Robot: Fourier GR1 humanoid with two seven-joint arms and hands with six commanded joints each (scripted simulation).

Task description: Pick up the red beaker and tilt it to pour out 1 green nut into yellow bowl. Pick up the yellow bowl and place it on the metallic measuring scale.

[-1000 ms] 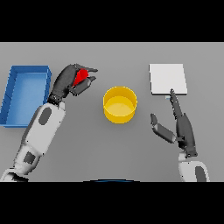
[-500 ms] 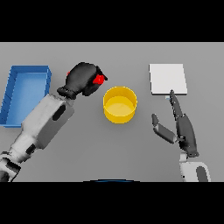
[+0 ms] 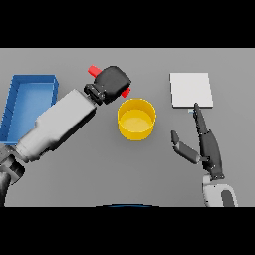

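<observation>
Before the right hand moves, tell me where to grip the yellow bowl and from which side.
Probably the rim and wall of the yellow bowl on the side facing the right hand. It stands upright and open-topped, and that side is clear; the left hand with the red beaker crowds the opposite side.

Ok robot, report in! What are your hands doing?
Left hand shut on red beaker, raised beside yellow bowl. Right hand open, idle near scale. Nothing blocking the bowl.
</observation>
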